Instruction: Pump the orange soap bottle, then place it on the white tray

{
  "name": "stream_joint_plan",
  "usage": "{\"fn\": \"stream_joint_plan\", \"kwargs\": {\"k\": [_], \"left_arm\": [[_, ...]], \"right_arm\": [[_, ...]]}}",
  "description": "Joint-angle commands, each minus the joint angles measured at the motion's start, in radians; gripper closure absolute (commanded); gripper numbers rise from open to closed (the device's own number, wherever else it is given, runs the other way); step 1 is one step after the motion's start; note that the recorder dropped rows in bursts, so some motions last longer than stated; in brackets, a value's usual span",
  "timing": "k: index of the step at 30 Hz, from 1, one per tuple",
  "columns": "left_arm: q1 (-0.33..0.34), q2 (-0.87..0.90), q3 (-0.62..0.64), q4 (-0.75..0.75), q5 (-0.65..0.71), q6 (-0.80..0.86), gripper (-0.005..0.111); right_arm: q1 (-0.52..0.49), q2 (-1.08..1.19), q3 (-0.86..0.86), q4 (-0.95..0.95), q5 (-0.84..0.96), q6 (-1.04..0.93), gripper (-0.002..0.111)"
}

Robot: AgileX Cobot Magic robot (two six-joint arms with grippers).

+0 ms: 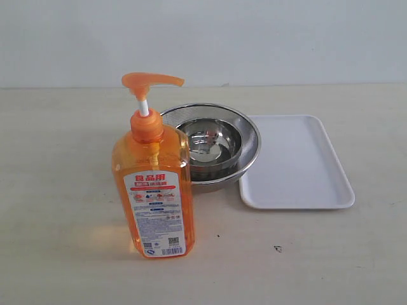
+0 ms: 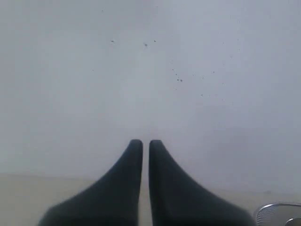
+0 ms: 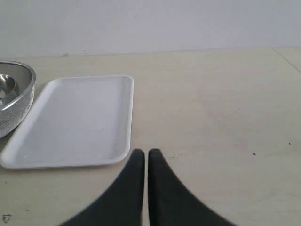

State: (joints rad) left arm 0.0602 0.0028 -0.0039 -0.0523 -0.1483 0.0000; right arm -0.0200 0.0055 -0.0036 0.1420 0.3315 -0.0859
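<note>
Exterior view — bowl (image 1: 219,146) sits between orange soap bottle (image 1: 156,197) and white tray (image 1: 297,164); left fingers (image 2: 123,190), right fingers (image 3: 126,190) out of view.

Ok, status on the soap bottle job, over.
Left claw shut, right claw shut, both empty. Orange soap bottle upright, ungripped, in front of steel bowl. White tray empty, beside bowl.

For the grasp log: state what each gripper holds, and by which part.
Nothing. The left gripper and right gripper are both shut and empty; the orange soap bottle stands upright, ungripped.
</note>
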Motion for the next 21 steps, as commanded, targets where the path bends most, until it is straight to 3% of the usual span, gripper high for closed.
{"fn": "stream_joint_plan", "kwargs": {"k": [1,4,7,9,12,15,21], "left_arm": [[0.005,-0.003,0.004,-0.002,-0.053,-0.007,0.102],[0.005,-0.003,0.004,-0.002,-0.175,-0.007,0.102],[0.005,-0.003,-0.03,-0.002,-0.191,-0.026,0.102],[0.005,0.043,-0.121,0.052,-0.126,-0.059,0.102],[0.005,0.261,-0.327,0.198,0.02,-0.197,0.102],[0.005,0.475,-0.47,0.206,0.123,-0.235,0.102],[0.005,0.702,-0.498,0.206,-0.067,-0.233,0.102]], "right_arm": [[0.003,-0.005,0.004,0.0,-0.009,-0.002,0.108],[0.003,-0.005,0.004,0.0,-0.009,-0.002,0.108],[0.003,-0.005,0.004,0.0,-0.009,-0.002,0.108],[0.003,-0.005,0.004,0.0,-0.009,-0.002,0.108],[0.003,-0.005,0.004,0.0,-0.009,-0.002,0.108],[0.003,-0.005,0.004,0.0,-0.009,-0.002,0.108],[0.003,-0.005,0.004,0.0,-0.009,-0.002,0.108]]}}
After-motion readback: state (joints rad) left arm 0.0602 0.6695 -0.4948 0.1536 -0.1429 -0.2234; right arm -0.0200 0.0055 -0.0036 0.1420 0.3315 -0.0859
